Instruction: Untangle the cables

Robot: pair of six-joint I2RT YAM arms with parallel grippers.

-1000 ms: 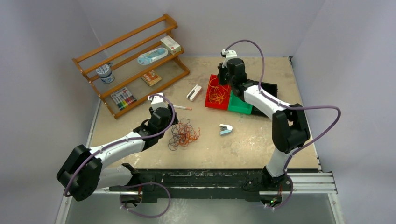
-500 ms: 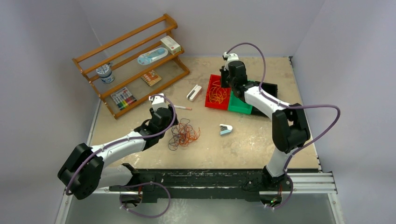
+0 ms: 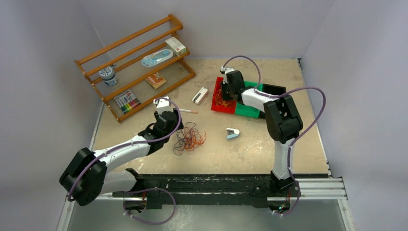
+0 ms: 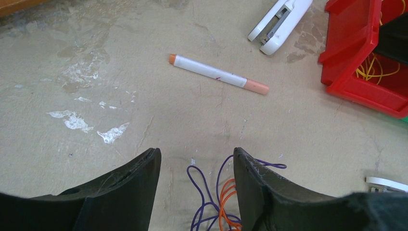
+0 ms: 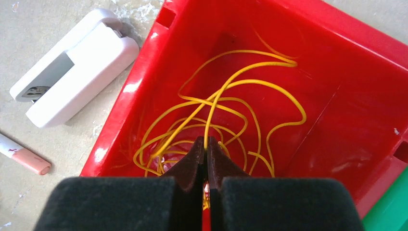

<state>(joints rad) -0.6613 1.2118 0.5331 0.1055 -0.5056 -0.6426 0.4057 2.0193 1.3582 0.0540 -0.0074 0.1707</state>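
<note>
The left arm stretches low over the table from the near left corner. The left gripper stands spread and holds nothing, right at the left edge of the tangled cables, a loose bunch of purple, dark and orange loops in the middle of the table. The right arm is folded forward and reaches down into the red bin. There the right gripper is pressed together on a strand of the yellow cable. The table is beige and stained, and pale grey walls stand around it. A wooden rack stands at the far left. A marker and a white device lie between the tangle and the red bin, and a green bin touches the red bin on its right.
</note>
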